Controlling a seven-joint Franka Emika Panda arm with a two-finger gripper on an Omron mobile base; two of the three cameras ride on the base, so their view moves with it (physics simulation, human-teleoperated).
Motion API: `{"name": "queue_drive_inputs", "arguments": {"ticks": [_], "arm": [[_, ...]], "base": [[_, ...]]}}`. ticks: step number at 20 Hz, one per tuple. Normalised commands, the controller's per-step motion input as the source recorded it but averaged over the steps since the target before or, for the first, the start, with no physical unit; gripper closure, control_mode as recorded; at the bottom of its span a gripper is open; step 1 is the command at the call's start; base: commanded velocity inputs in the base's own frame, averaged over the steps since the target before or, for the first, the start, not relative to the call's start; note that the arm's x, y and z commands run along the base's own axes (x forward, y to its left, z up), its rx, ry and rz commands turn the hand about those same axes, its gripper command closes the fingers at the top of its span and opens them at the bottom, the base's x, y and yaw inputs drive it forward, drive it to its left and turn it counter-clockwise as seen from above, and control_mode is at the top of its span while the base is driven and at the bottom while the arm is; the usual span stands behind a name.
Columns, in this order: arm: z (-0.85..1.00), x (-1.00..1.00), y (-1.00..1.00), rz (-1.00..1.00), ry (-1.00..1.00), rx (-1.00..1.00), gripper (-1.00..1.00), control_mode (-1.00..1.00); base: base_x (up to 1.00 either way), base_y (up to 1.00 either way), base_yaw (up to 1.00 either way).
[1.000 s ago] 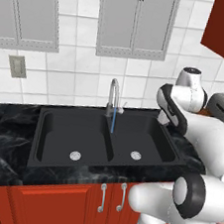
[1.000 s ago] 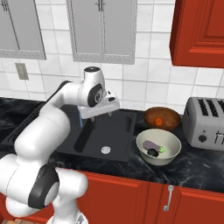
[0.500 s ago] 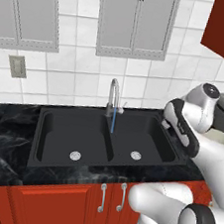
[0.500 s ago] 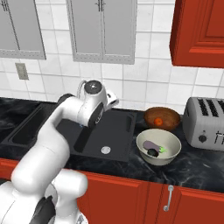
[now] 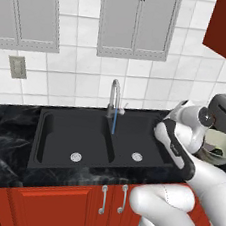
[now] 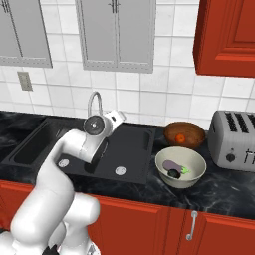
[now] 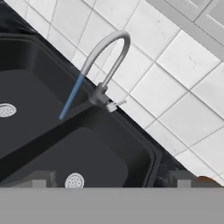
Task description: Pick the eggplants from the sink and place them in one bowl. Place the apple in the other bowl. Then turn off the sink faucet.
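Water runs in a blue stream (image 7: 71, 97) from the silver sink faucet (image 7: 107, 57) into the black sink (image 5: 82, 131). Its small lever (image 7: 117, 105) sticks out to the side. My gripper (image 7: 111, 181) is open with nothing between its fingertips (image 7: 41, 178), above the right basin and facing the faucet. Both eggplants (image 6: 173, 168), one pale purple and one almost black, lie in the pale bowl (image 6: 196, 172) on the counter to the right of the sink. The apple (image 6: 181, 138) sits in the reddish-brown bowl (image 6: 191, 130) behind it. The faucet (image 6: 93, 102) stands just left of my hand.
A silver toaster (image 6: 234, 140) stands at the far right of the black marble counter (image 5: 5, 141). Each basin has a round silver drain (image 5: 76, 156). A tiled wall and grey cabinets rise behind the faucet, with a red cabinet (image 6: 229, 35) overhead at the right.
My arm's wrist has swung right and lower over the right basin, and the hand has turned toward the faucet. The jaws stayed open. The bowls and fruit have not moved.
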Motion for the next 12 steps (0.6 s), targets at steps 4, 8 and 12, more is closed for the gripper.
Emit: {"name": "queue_drive_inputs", "arguments": {"ticks": [4,8,12], "arm": [[0.0,0.24,0.0,0.0,0.0,0.01,-1.0,-1.0],[0.0,0.22,0.0,0.01,0.0,0.03,-1.0,-1.0],[0.0,0.22,0.0,0.03,0.03,0.02,-1.0,-1.0]], "base": [[0.0,0.0,0.0],[0.0,0.0,0.0],[0.0,0.0,0.0]]}}
